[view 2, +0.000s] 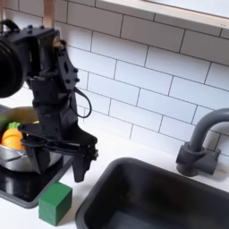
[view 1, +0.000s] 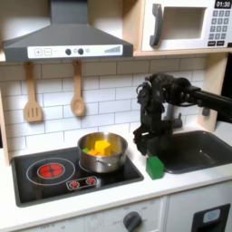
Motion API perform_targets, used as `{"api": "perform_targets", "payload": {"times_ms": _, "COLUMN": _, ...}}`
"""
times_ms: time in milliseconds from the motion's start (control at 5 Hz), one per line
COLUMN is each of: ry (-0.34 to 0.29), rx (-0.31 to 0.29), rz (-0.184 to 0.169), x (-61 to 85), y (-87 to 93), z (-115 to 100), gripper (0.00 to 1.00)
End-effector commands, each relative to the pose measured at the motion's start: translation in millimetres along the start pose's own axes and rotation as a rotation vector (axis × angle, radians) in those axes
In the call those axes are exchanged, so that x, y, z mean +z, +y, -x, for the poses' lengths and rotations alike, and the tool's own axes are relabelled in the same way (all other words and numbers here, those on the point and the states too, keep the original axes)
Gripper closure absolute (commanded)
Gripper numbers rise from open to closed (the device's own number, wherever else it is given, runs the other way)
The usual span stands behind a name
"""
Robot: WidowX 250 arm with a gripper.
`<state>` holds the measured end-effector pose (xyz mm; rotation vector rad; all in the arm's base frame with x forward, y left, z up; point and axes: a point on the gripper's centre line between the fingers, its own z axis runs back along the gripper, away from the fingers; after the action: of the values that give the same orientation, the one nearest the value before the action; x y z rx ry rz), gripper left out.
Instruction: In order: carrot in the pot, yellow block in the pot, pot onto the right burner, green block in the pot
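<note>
Nearest, we log the green block (view 2: 55,203) on the counter between stove and sink, just below the gripper (view 2: 61,157), whose jaws hang apart, holding nothing. Behind, we list the pot (view 1: 101,152) on the burner, with the carrot (view 2: 11,137) and the yellow block (view 1: 102,146) inside.

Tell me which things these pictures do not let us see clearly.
- The pot: cut off by the second exterior view's left edge.
- The gripper: too small in the first exterior view to judge its opening.
</note>
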<state>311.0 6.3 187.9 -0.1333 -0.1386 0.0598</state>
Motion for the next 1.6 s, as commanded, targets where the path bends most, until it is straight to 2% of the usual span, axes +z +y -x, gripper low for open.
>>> {"api": "perform_targets", "payload": {"times_ms": 0, "ry": 0.028, "rx": -0.044, "rz": -0.022, "x": -10.7, "y": -11.3, "z": 2.6, "gripper": 0.0}}
{"api": "perform_targets", "payload": {"times_ms": 200, "ry": 0.045, "rx": -0.07, "rz": -0.047, "x": -16.9, "y": -13.8, "z": 5.5, "gripper": 0.0}}
{"api": "perform_targets", "payload": {"times_ms": 400, "ry": 0.061, "rx": -0.055, "rz": -0.04, "x": -19.4, "y": -11.5, "z": 7.7, "gripper": 0.0}}
{"api": "perform_targets", "payload": {"times_ms": 1400, "ry": 0.071, "rx": -0.064, "rz": -0.047, "x": -19.5, "y": -4.3, "z": 6.9, "gripper": 0.0}}
